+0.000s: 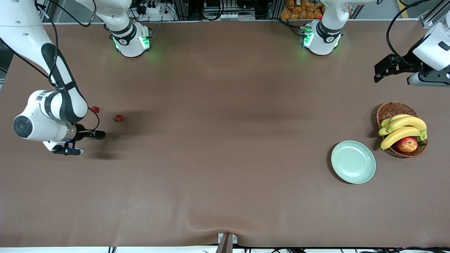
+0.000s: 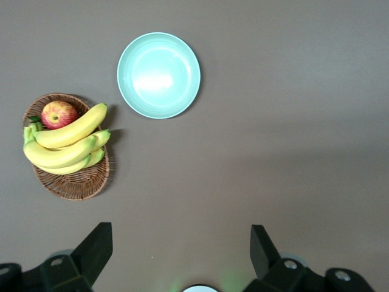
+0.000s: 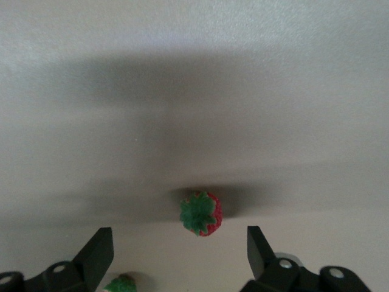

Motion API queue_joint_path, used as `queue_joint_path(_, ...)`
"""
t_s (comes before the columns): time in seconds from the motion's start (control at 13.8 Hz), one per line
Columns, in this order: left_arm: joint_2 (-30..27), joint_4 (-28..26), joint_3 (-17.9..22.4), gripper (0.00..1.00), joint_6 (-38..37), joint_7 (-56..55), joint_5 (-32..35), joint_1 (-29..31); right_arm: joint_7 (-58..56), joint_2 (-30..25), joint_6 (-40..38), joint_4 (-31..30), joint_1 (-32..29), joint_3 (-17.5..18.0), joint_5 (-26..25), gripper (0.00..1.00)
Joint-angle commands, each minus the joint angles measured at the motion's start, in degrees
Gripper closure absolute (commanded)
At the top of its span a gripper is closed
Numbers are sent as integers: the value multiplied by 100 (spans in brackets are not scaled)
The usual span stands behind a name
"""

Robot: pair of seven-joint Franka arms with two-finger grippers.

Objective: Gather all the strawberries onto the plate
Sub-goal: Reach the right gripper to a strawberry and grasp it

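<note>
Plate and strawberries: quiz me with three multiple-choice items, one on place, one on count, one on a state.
1. The plate lies: A at the right arm's end; B beside the basket, nearer the front camera; C in the basket.
2. Strawberries on the plate: A none; B one; C three.
3. The right gripper has jaws: A open, near a strawberry; B shut on a strawberry; C shut on the apple.
B, it sits by the basket; A, it is bare; A, both jaws stand apart.
</note>
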Motion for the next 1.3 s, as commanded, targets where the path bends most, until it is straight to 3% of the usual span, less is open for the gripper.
queue_joint_path(0.0,34,66,-41,0,-100,0,167,-35,-85,68,113,-8,-99,86,-110,9)
queue_joint_path(0.29,17,57,-120,0,-64,9,97,-18,-243,165,149,-17,-134,86,-128,32)
queue_joint_path(0.58,-1,66,-226,0,-56,-8,-122,-18,-305,244,149,-17,-142,77,-304,39)
queue_joint_path(0.72,-1,57,-243,0,-56,-17,-185,-9,-357,244,149,-9,-195,86,-558,58)
queue_joint_path(0.87,-62,14,-243,0,-126,-61,-185,26,-366,235,70,0,-195,86,-568,87)
queue_joint_path(0.94,-63,13,-243,0,-152,-174,-185,35,-349,209,-35,35,-160,94,-559,97)
queue_joint_path(1.23,-63,13,-340,0,-205,-334,-106,9,-156,200,-1605,1026,6,200,-349,100)
